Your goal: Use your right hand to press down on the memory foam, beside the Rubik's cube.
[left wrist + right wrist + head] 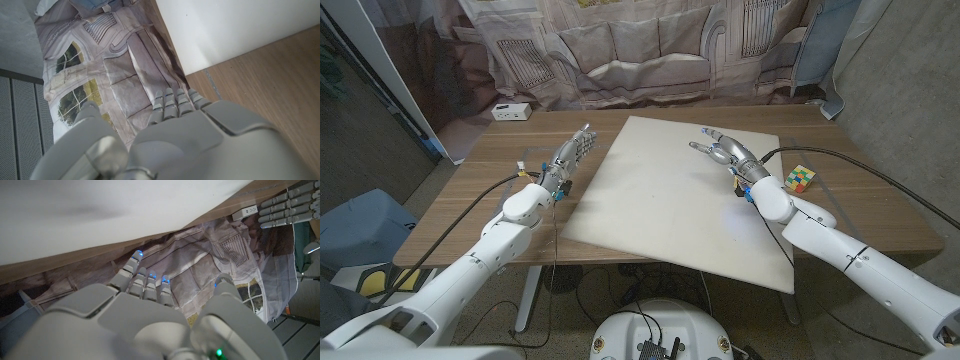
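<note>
Right hand [722, 150]: fingers apart, holding nothing, above the foam pad's far part.
Foam pad [660, 200]: directly under and ahead of the hand, white, covering the table's middle.
Cube [801, 177]: just off the pad's edge, on the hand's outer side.
Left hand [570, 155]: fingers straight, holding nothing, beside the pad's other edge.
Risk: I judge that pressing here lands well apart from the cube; drifting outward could knock it.

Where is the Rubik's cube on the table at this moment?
In the head view, the Rubik's cube sits on the wooden table on the robot's right side, just off the right edge of the memory foam, near the right hand.
</note>
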